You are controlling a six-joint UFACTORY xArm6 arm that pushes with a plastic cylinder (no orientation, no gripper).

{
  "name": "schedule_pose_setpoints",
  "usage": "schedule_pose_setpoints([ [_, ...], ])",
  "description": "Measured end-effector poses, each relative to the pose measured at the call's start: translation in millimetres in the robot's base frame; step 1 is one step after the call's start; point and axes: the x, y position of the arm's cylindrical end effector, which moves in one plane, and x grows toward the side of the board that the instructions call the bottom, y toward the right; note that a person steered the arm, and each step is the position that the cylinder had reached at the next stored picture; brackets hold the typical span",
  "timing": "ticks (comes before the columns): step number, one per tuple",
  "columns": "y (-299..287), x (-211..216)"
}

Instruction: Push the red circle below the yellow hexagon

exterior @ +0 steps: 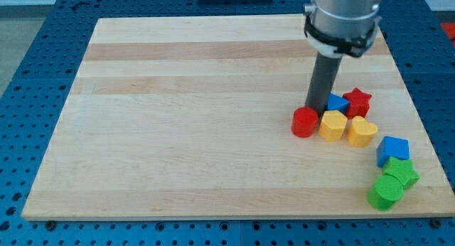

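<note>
The red circle (305,122) lies on the wooden board at the view's right, touching the left side of the yellow hexagon (333,125). My tip (316,107) stands just above the red circle and the yellow hexagon, at the red circle's upper right edge. The rod rises from there to the silver arm end at the view's top.
A yellow heart (362,131) sits right of the hexagon. A blue block (336,102) and a red star (357,101) lie right of my tip. A blue block (393,149), a green star (402,173) and a green circle (385,192) sit near the board's (178,118) lower right corner.
</note>
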Motion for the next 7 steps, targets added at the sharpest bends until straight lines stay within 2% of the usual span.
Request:
schedule_pose_setpoints([
  [1,0.0,34.0],
  [3,-0.2,46.0],
  [5,-47.8,-2.1],
  [7,-48.7,24.0],
])
